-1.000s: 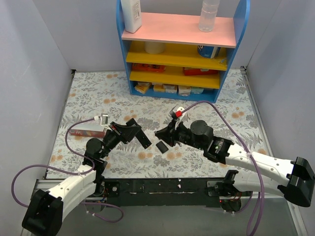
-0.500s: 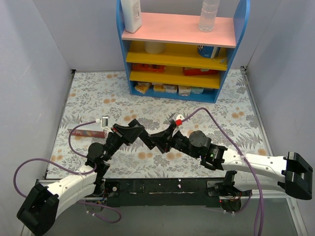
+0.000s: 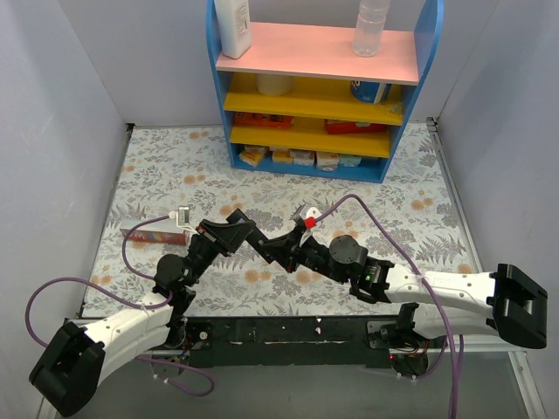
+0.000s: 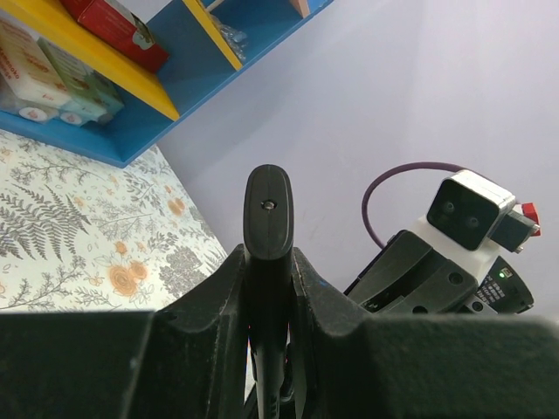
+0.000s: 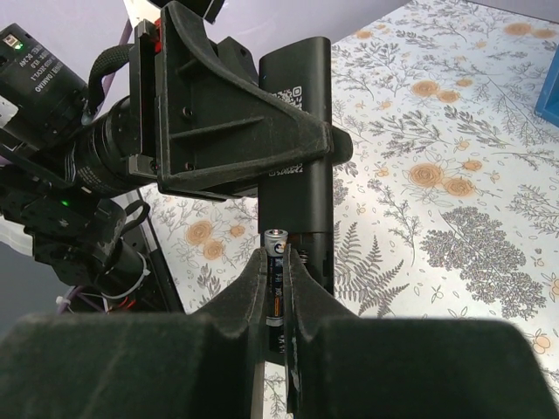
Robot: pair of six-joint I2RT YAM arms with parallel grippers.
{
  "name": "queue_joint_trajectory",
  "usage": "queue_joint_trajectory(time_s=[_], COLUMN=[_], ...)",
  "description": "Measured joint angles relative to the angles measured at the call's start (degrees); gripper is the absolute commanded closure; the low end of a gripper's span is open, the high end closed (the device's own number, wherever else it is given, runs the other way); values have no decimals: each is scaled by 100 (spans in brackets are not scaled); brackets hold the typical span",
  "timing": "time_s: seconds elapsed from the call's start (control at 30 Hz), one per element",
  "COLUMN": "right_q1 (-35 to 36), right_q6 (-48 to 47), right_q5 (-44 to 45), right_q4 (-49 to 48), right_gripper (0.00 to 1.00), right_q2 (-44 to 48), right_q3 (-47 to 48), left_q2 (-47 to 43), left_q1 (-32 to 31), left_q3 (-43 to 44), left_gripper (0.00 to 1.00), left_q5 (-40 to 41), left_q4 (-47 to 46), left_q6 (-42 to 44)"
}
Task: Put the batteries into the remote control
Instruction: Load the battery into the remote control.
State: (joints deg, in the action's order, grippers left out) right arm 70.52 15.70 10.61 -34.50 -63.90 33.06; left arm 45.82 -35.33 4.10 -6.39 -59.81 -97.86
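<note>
My left gripper point(image 3: 236, 234) is shut on the black remote control point(image 3: 255, 248) and holds it tilted above the table. In the left wrist view the remote point(image 4: 268, 214) stands up between my fingers point(image 4: 314, 297). My right gripper point(image 3: 278, 249) is shut on one battery point(image 5: 276, 255), a slim dark cylinder with its silver tip up. In the right wrist view the battery's tip sits right beside the open lower end of the remote point(image 5: 297, 166), which the left gripper point(image 5: 236, 131) clamps. The other battery is out of view.
A reddish-brown flat stick point(image 3: 153, 234) lies on the flowered table point(image 3: 175, 166) at the left. A blue shelf unit point(image 3: 319, 87) with bottles and boxes stands at the back. White walls close in both sides.
My right gripper has moved left with the battery until it meets the remote. The left gripper shifted slightly up with the remote. The small black square piece is now hidden under the right arm.
</note>
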Motion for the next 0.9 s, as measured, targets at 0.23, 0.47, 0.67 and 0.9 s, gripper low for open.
queue_joint_trajectory(time_s=[0.23,0.47,0.67,0.9], right_q1=[13,24,39,50], right_q6=[-103,-140,-151,-149], right_q5=[22,42,48,66], right_q4=[-144,-173,-162,-157], right_gripper=[99,99,99,96], right_q2=[-70,-109,-101,-96], right_q3=[-4,-26,-136,-201], left_q2=[-2,-4,-31,-28], left_q1=[-17,-17,-15,-33], left_q3=[0,-2,-52,-74], left_gripper=[100,100,100,100], left_q5=[2,9,68,87], left_q4=[-68,-55,-22,-7], left_q6=[-111,-116,-98,-90])
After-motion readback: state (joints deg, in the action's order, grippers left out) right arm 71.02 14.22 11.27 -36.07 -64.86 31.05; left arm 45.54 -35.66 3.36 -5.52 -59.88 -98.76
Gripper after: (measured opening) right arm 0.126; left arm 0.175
